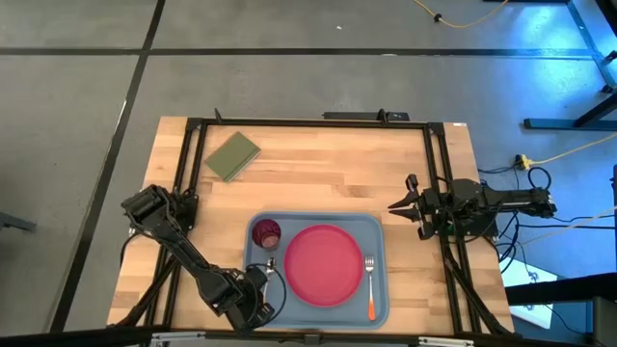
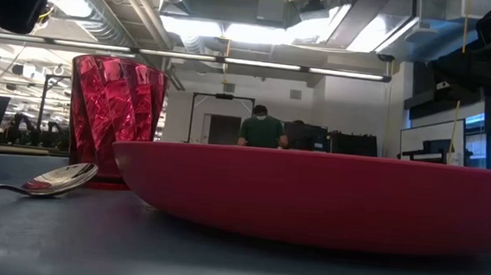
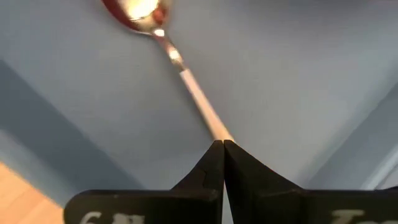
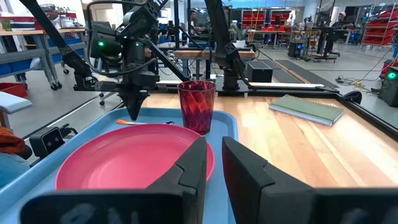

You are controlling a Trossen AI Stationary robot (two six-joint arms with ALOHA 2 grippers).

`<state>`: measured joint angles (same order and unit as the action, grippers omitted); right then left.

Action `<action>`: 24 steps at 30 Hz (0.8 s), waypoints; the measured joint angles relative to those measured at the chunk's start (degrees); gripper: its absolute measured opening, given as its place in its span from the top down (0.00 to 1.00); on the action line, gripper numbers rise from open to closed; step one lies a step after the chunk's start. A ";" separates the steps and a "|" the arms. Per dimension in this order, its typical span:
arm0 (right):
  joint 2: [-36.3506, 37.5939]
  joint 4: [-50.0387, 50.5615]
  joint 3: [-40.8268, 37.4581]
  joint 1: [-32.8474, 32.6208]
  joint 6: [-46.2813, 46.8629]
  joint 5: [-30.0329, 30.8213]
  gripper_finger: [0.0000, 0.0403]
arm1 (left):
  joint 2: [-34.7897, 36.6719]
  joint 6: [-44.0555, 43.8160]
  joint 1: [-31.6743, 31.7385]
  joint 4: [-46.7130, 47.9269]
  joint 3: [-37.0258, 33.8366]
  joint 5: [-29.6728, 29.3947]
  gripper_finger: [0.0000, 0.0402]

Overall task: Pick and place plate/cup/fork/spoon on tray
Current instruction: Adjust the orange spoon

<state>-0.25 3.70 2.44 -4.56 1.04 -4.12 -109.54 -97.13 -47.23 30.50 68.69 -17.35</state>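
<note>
The left gripper point(image 1: 262, 289) is sitting over the near-left part of the tray point(image 1: 381, 229), its fingers point(image 3: 211, 163) pressed together on the orange handle of the spoon point(image 3: 163, 43), pinching it at the very end. In the left wrist view the handle is running straight out from the fingertips and the silver bowl is lying on the blue tray floor. The left arm is reaching diagonally from its base at the table's left edge down toward the near edge, with the wrist bent over the tray's left rim.

Moving rightward, the spoon bowl point(image 2: 56, 179) is resting on the tray just in front of the cup point(image 1: 266, 232), which is standing upright in the tray's far-left corner. The plate point(image 1: 326, 264) is lying flat in the tray's middle, close beside the cup, leaving only a narrow strip of bare tray where the spoon is sitting. The fork point(image 1: 370, 284) is lying along the tray's right side, tines pointing away, between the plate and the right rim.

Farther right, the right gripper point(image 1: 403, 203) is waiting beyond the tray's far-right corner, its fingers point(image 4: 191, 171) parted by a narrow gap and holding nothing, the arm stretching in from the table's right edge over bare wood.

A green notebook point(image 1: 232, 155) is lying on the far-left table, well apart from the tray.
</note>
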 joint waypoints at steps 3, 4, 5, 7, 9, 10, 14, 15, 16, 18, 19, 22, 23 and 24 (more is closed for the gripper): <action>0.00 0.00 0.00 0.00 0.00 0.00 0.86 | 0.00 1.13 0.38 -0.93 -0.01 0.18 1.00; 0.00 0.00 0.00 0.00 0.00 0.00 0.86 | 0.00 1.27 0.49 -1.08 -0.01 0.38 1.00; 0.00 0.00 0.00 0.00 0.00 -0.01 0.86 | 0.00 1.27 0.51 -1.19 -0.01 0.71 1.00; 0.00 0.00 0.00 0.00 0.00 0.00 0.86 | -0.31 1.28 0.53 -1.59 -0.01 1.37 1.00; 0.00 0.00 0.00 0.00 0.00 -0.01 0.86 | -1.04 1.25 0.66 -2.66 0.00 1.65 1.00; 0.00 -0.01 0.00 0.00 0.00 -0.02 0.86 | -1.25 1.26 0.66 -3.37 0.06 1.72 1.00; 0.00 -0.02 0.00 0.00 0.00 -0.02 0.86 | -1.66 1.76 0.66 -5.08 0.06 1.62 1.00; 0.00 0.00 0.00 0.00 0.00 -0.02 0.86 | -1.66 2.02 0.69 -5.34 0.06 1.41 1.00; 0.00 0.00 0.00 0.00 0.00 -0.02 0.86 | -1.66 2.53 0.77 -5.48 0.06 1.29 1.00; 0.01 0.00 0.00 0.00 0.00 -0.02 0.86 | -1.66 2.98 0.86 -5.68 0.06 1.00 1.00; 0.00 0.00 0.00 0.00 0.00 -0.02 0.86 | -1.66 3.04 0.90 -5.68 0.06 0.85 1.00; 0.02 0.00 0.00 0.02 0.00 -0.02 0.86 | -1.73 3.30 0.97 -5.64 0.06 0.01 1.00; 0.02 -0.02 0.00 0.00 0.00 -0.02 0.86 | -1.75 3.45 0.98 -5.64 0.06 -0.27 1.00; 0.01 0.00 0.00 0.00 0.00 -0.02 0.86 | -1.75 3.61 1.05 -5.63 0.06 -0.48 1.00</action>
<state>-0.24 3.70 2.44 -4.56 1.04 -4.14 -111.28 -93.52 -46.18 24.87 68.75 -17.83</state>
